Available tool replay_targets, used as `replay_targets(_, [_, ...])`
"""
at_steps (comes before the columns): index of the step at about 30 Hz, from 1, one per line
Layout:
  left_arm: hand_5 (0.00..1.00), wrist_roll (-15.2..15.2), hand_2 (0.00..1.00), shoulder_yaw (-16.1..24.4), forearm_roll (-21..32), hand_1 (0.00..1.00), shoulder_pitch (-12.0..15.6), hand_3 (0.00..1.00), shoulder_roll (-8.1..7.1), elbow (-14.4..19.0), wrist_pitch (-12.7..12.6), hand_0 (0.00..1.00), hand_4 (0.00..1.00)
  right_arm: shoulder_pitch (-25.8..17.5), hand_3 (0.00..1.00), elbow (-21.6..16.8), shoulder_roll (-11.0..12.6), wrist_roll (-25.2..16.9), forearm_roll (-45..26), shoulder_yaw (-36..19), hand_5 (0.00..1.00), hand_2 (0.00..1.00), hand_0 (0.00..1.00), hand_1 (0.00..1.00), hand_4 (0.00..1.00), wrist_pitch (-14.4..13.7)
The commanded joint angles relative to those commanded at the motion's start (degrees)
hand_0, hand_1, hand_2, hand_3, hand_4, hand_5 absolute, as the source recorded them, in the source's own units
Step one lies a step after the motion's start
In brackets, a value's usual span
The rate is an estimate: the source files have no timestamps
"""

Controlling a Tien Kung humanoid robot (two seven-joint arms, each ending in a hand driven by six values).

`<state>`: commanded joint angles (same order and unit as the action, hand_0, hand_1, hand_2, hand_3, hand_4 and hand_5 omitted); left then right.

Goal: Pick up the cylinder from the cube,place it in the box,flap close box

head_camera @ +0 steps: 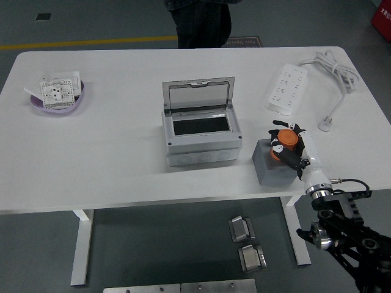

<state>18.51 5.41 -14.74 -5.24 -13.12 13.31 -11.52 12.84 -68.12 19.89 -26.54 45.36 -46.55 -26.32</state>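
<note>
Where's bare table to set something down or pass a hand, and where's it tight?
Free: the wide stretch between the purple bowl and the open box, plus the near strip in front of the box. Tight: the right side, where the right hand grips the orange cylinder over the grey cube, just below the power strip.

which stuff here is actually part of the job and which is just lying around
Part of the job: orange cylinder, held in the right hand; grey cube under it; grey box with its flap up.

Just lying about: power strip with its cable; purple bowl holding a socket plate; person at the far side.
</note>
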Motion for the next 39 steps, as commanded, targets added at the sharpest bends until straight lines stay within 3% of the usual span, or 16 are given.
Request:
replay_targets(4, [0.555,-0.14,0.658,-0.04,0.04,0.666,-0.06,0.736,0.00,0.01,-0.07,0.675,0.746,0.17,0.559,-0.04,0.09,0.20,0.01,0.25,0.002,0.483,0.620,0.614,0.002,-0.12])
replay_targets(5, [0.552,-0.15,0.656,0.01,-0.01,0.664,-0.07,0.736,0.01,0.01,-0.09,0.673,0.753,0.23,0.376,-0.04,0.11,0.20,0.01,0.28,0.002,0.407,0.572,0.450,0.002,-0.17])
replay_targets(10, [0.552,-0.29,0.656,0.01,0.01,0.664,-0.11,0.736,0.06,0.02,-0.16,0.673,0.753,0.43,0.376,-0.05,0.16,0.01,0.08,0.17,0.002,0.407,0.572,0.450,0.002,-0.58])
replay_targets(11, [0.552,-0.36,0.655,-0.04,0.08,0.663,-0.12,0.731,0.08,0.03,-0.18,0.673,0.754,0.48,0.281,-0.07,0.15,-0.01,0.17,0.14,0.002,0.341,0.560,0.368,0.002,-0.67])
replay_targets(28, [0.554,-0.57,0.653,0.39,-0.51,0.662,-0.16,0.727,0.31,0.03,-0.24,0.671,0.756,2.22,0.264,-0.40,0.35,-0.26,0.31,0.03,0.002,0.323,0.558,0.359,0.002,-1.20])
replay_targets(39, [0.554,-0.13,0.652,1.49,-2.11,0.660,-0.13,0.727,0.23,-0.03,-0.21,0.670,0.755,5.59,0.265,-0.82,0.90,0.11,1.03,0.53,0.002,0.339,0.585,0.430,0.002,-2.64])
